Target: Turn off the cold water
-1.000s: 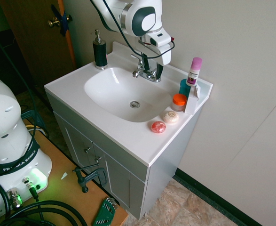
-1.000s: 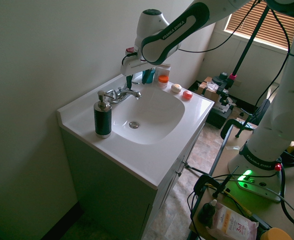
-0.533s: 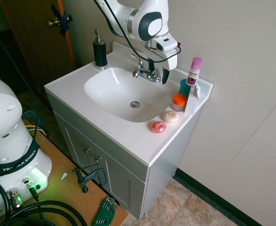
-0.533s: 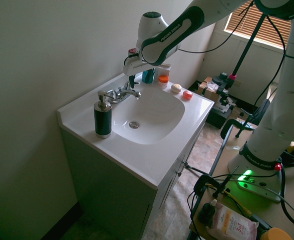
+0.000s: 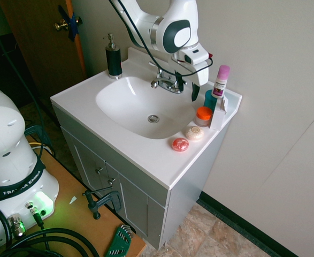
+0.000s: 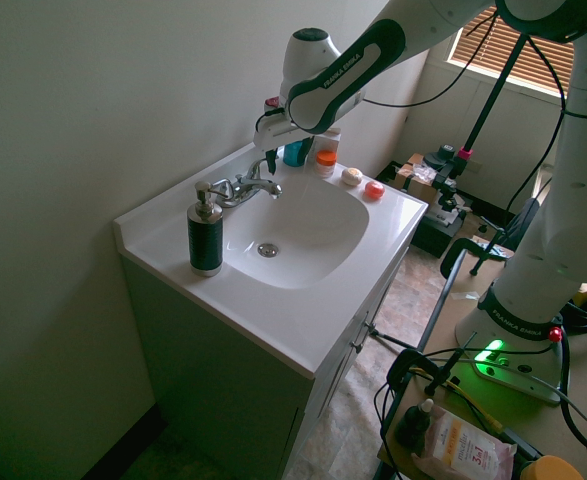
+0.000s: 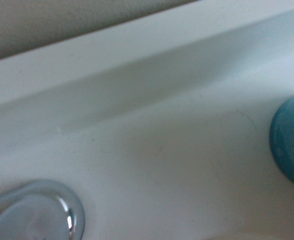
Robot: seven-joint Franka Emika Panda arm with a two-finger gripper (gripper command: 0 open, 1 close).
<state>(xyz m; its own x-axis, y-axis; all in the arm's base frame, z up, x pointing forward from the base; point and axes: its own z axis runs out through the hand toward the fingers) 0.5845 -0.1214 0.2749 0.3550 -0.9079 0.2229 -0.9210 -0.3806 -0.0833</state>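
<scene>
Gripper over the back edge of the white sink top, between the faucet and the teal cup; fingers spread, a gap between the two dark tips, nothing seen held. Right-hand lever of the faucet, the cold water control, at the back edge on the cup side; in the first exterior view mostly hidden behind the near finger, its angle hard to read. Second exterior view has the lever partly masked by the dark fingers, which overlap one another there, so their spacing does not read from that side. Contact between finger and lever: cannot tell. No stream visible under the spout. Wrist view soft in focus: rounded end of the chrome faucet base cut off at one corner, teal cup cut off at one side, pale sink top between. First exterior view alone gives the pink-capped bottle in full, standing on the white box at the right corner; the arm covers that spot in the second. Soap dispenser near the left back corner, whole in both exterior views. Orange-lidded jar, pale round item and red round item run along the right edge toward the front.
</scene>
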